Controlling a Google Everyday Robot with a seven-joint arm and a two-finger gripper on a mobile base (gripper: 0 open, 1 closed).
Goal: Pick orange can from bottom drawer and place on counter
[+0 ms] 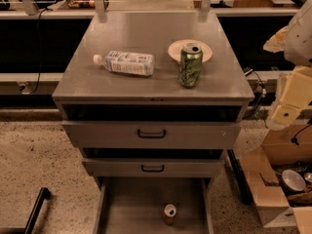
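My tool (285, 112) hangs at the right edge, well apart from the cabinet; I cannot tell how it is set. Below it sits an open cardboard box (265, 189). The orange can (169, 213) stands upright in the pulled-out bottom drawer (131, 204), right of centre. On the bench (146, 28) a green can (190, 65) stands just in front of a plate (175, 50), a water bottle (126, 63) lying to its left

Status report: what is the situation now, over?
Claw at right, beside the cabinet, far from drawer. Orange can upright in open bottom drawer. Green can, bottle, plate on counter.
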